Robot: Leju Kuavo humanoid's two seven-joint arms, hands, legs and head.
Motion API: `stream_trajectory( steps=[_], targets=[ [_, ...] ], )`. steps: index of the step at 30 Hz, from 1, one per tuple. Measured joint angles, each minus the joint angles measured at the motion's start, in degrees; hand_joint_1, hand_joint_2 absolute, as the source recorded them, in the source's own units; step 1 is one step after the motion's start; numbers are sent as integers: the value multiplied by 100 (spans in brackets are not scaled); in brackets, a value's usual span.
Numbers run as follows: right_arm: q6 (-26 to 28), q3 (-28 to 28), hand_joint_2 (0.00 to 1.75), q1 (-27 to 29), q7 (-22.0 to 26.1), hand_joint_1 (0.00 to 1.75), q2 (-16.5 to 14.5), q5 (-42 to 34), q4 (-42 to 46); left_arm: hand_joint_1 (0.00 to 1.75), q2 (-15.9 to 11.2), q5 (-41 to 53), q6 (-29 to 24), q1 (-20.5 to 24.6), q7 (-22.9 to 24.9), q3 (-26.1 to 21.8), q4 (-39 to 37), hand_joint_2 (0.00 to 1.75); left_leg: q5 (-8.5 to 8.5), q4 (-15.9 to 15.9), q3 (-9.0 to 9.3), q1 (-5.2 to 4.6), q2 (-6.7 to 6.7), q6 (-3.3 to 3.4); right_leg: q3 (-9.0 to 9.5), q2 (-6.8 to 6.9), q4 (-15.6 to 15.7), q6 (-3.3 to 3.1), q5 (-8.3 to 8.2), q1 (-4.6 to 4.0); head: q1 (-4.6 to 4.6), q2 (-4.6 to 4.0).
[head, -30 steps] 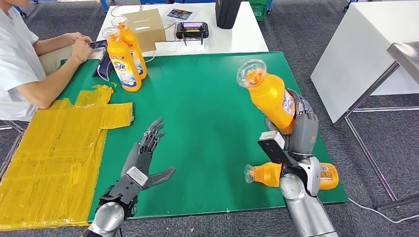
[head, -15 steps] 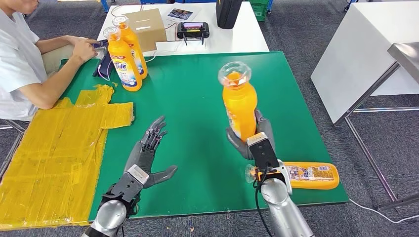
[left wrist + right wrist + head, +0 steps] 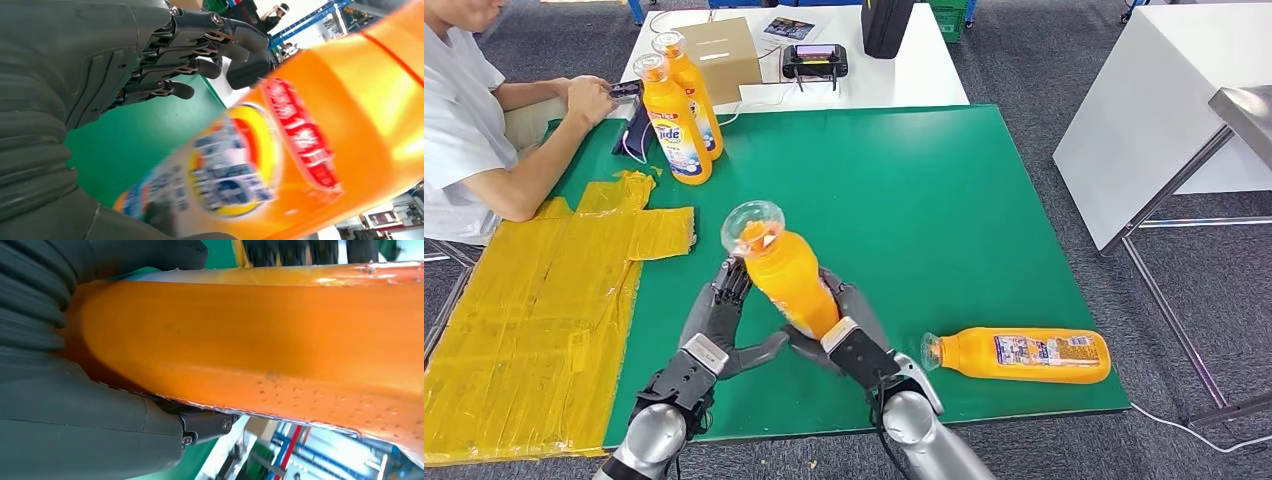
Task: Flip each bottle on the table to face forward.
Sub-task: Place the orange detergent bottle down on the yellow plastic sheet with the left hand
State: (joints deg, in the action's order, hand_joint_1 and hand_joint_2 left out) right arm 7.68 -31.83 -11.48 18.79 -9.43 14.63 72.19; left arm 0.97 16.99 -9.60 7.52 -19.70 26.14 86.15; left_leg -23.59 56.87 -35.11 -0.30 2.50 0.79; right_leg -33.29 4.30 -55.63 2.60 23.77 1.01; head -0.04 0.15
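My right hand [image 3: 844, 325] grips an orange bottle [image 3: 786, 273] with a clear cap, held tilted above the green table [image 3: 904, 190]. The same bottle's labelled side [image 3: 300, 165] and plain orange wall [image 3: 260, 340] show close in the wrist views. My left hand [image 3: 719, 325] is open right beside the bottle, fingers [image 3: 200, 45] spread, thumb just under it. A second orange bottle [image 3: 1019, 354] lies on its side near the front right edge. Two orange bottles [image 3: 679, 110] stand upright at the far left of the table.
A person [image 3: 474, 120] sits at the far left, hands by the upright bottles. Yellow tape sheets [image 3: 544, 300] cover the table's left part. Behind stands a white table [image 3: 904, 70] with a cardboard box [image 3: 719, 55], a controller and a black case. A white bench [image 3: 1164, 110] is right.
My right hand has carried the bottle from the table's right side leftward, across to my left hand, tilting it. The left hand has hardly moved. The lying bottle stays put.
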Motion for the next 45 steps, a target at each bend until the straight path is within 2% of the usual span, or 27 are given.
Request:
stream_trajectory(
  steps=[12, 16, 20, 45],
  targets=[
    [257, -412, 175, -78, -8, 175, -19, 181, -403, 0, -1, -93, -16, 96, -59, 0, -185, 175, 0, 0, 1, 0, 1, 0, -2, 0, 0, 0, 0, -1, -1, 0],
    [329, -454, 175, -100, -28, 175, -19, 235, -491, 24, -1, -133, -36, 112, -70, 1, -232, 175, 0, 0, 0, 0, 1, 0, -2, 0, 0, 0, 0, 0, -2, 0],
    [364, -456, 175, -126, -48, 175, -16, 247, -562, 175, -1, -163, -71, 113, -118, 15, -281, 175, 0, 0, 0, -1, 1, 0, -2, 0, 0, 0, 0, 0, 0, 0],
    [402, -457, 175, -181, -43, 175, -6, 241, -730, 175, -1, -331, -178, 103, -237, 39, -361, 175, 0, 1, 1, -1, 2, 0, -3, -1, 0, 0, -1, 0, -2, 1]
  ],
)
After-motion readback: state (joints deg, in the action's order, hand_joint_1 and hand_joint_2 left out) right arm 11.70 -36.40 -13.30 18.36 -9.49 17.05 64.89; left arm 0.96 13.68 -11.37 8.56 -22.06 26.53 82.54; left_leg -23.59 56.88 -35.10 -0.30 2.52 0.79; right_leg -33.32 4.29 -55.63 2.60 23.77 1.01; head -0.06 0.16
